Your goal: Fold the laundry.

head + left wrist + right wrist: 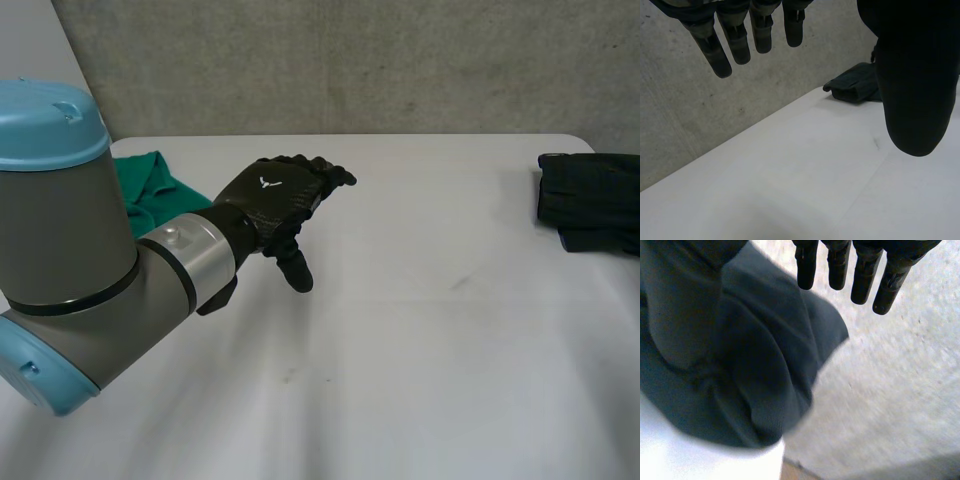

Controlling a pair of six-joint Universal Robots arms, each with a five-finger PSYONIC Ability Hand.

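Observation:
My left hand (280, 200) hovers over the left part of the white table (430, 340), fingers straight and spread, holding nothing. In its own wrist view the left hand's thumb (915, 75) and fingers (740, 40) hang apart above bare table. A dark folded garment (590, 200) lies at the table's far right edge, and across the table from my left hand as the dark garment (855, 85). My right hand (865, 270) is open above this dark garment (770, 365), fingers straight, thumb (680, 315) apart from them, gripping nothing.
A green garment (150, 185) lies crumpled at the far left, partly hidden behind my left arm (70, 240). A grey concrete wall (350, 60) runs behind the table. The dark garment sits close to the table's edge (765, 460) in the right wrist view.

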